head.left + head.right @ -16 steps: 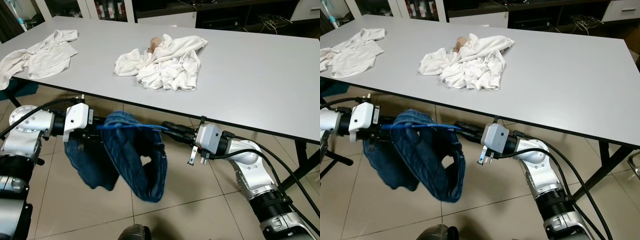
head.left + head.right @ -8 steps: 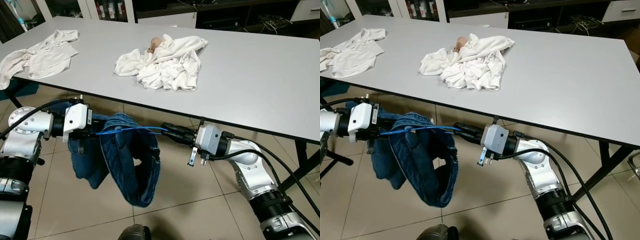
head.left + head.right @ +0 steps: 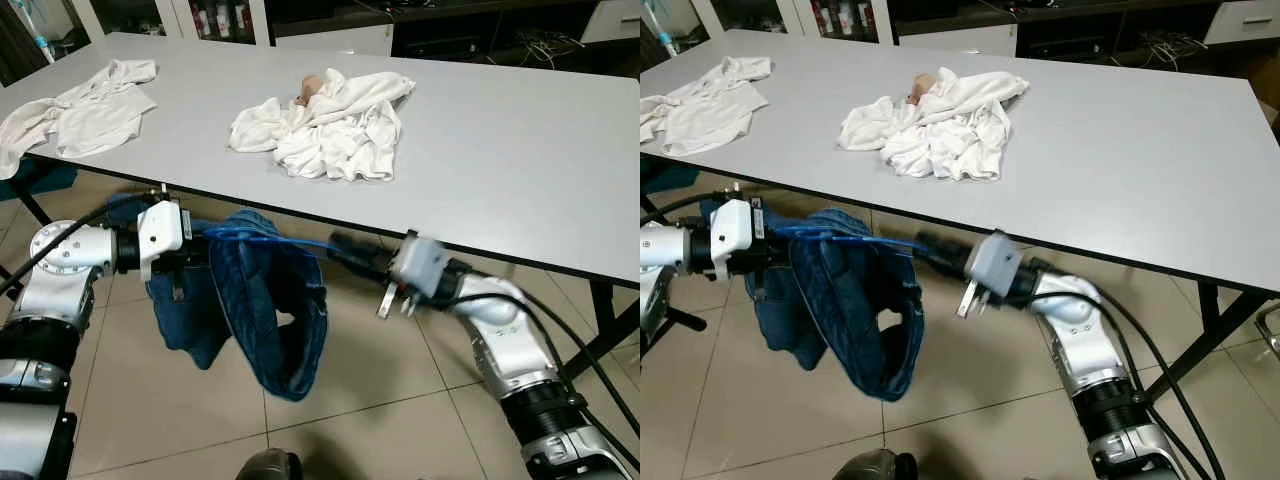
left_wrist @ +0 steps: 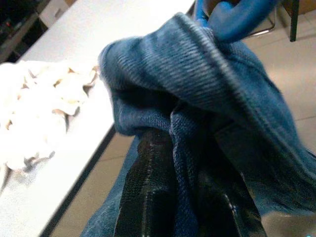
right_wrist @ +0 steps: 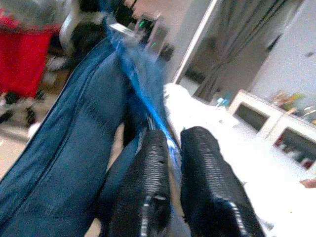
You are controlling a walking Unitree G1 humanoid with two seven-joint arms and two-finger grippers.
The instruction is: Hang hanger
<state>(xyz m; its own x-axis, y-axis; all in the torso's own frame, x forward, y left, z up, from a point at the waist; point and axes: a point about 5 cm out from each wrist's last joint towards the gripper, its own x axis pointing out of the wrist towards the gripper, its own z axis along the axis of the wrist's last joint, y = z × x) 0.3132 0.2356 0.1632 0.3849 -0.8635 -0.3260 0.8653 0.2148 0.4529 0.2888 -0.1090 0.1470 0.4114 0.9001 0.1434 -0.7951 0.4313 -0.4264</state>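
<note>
A thin blue hanger (image 3: 272,241) is held level between my two grippers, just below the table's near edge. A dark denim garment (image 3: 268,318) is draped over it and hangs toward the floor. My left gripper (image 3: 197,250) is at the hanger's left end, and its fingers (image 4: 148,187) are shut on bunched denim (image 4: 197,84). At the other end my right gripper (image 3: 347,249) is shut on the hanger (image 5: 144,101), which runs out from between its pads (image 5: 154,163). The right arm is blurred.
The grey table (image 3: 520,160) stands right ahead, with a pile of white clothes (image 3: 330,125) in its middle and a white shirt (image 3: 85,110) at its left end. Black table legs (image 3: 600,320) stand at the right. Tiled floor lies below.
Both arms have kept the hanger at about the same height. The denim has swung and bunched toward the middle. The right arm is now blurred with motion.
</note>
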